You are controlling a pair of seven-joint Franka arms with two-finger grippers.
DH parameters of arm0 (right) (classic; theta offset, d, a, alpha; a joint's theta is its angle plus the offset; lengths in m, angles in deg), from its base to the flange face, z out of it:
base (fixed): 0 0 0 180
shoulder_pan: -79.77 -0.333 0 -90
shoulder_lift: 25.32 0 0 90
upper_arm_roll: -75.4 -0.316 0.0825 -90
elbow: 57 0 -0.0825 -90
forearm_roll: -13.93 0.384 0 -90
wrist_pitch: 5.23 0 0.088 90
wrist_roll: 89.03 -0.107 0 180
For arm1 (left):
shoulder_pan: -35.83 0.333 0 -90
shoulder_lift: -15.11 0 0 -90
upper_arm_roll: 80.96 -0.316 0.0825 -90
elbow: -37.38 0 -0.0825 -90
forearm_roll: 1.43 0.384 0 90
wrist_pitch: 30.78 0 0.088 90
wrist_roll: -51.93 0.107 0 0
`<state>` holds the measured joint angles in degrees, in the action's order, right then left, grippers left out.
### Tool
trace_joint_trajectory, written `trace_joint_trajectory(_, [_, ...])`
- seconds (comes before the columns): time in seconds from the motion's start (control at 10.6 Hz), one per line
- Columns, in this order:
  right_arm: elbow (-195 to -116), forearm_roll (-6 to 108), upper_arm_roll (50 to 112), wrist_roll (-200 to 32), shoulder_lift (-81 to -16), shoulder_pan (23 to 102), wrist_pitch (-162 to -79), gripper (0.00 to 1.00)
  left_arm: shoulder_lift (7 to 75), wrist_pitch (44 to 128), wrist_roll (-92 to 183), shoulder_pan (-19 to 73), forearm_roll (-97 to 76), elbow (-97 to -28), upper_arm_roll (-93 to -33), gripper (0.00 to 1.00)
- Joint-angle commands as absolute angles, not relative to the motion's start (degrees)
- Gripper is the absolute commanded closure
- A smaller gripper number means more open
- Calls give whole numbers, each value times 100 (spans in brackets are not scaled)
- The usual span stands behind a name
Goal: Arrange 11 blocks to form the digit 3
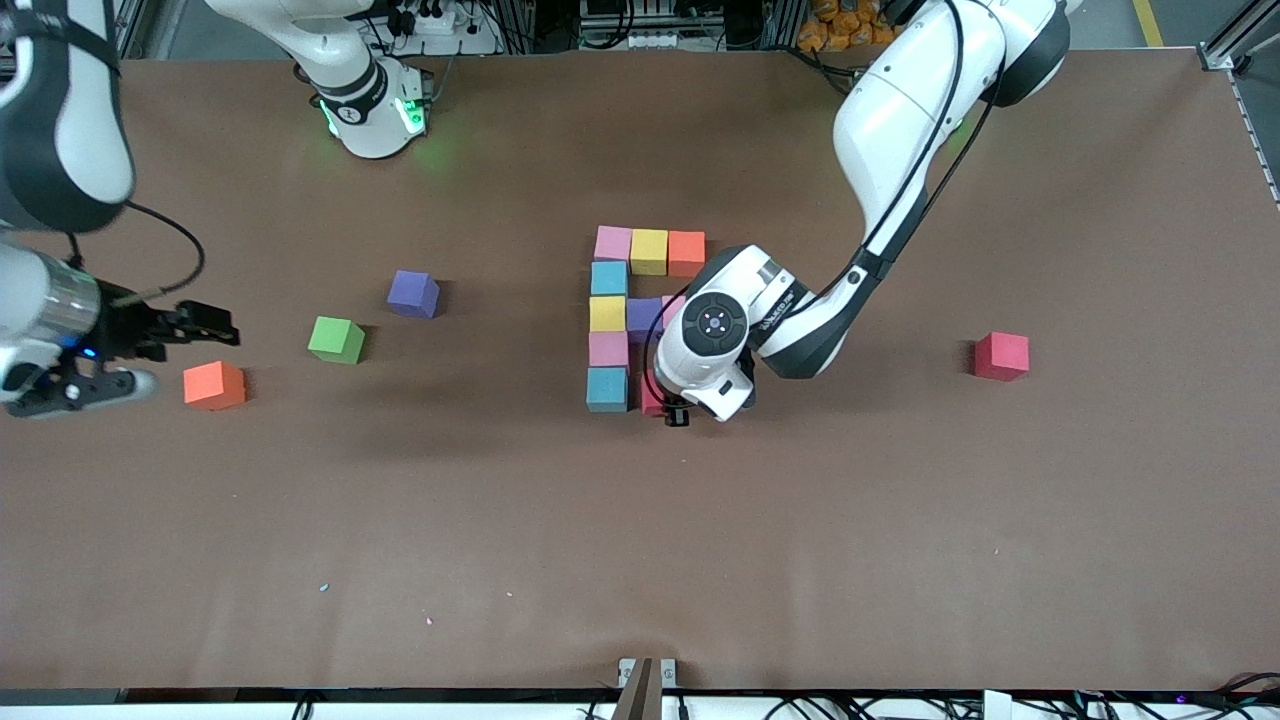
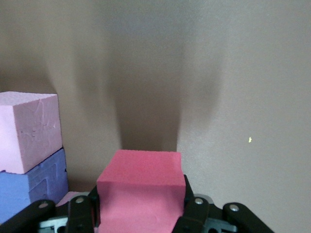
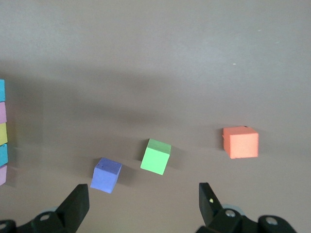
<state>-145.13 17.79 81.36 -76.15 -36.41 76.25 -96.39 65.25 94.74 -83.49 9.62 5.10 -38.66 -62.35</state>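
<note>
The partial digit 3 lies mid-table: a pink, yellow and orange bar, a column down to a blue block, and a purple block in the middle bar. My left gripper is shut on a red block right beside that blue block. The left wrist view shows a pink block and the purple one alongside. My right gripper waits open with nothing in it, over the table's right-arm end.
Loose cubes toward the right arm's end: purple, green, orange. A red cube sits alone toward the left arm's end. The left arm's wrist hides part of the figure.
</note>
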Motion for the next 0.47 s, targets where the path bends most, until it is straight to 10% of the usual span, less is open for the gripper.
trace_joint_trajectory(0.0, [-14751, 1656, 8279, -7647, -2939, 7580, -9270, 0, 6608, 9517, -8368, 596, 375, -3751, -6565, 100])
trace_joint_trajectory(0.38, [-14990, 1648, 8252, -7690, -2268, 7993, -9145, 0, 6749, 9596, -8342, 559, 384, -3619, -6610, 100])
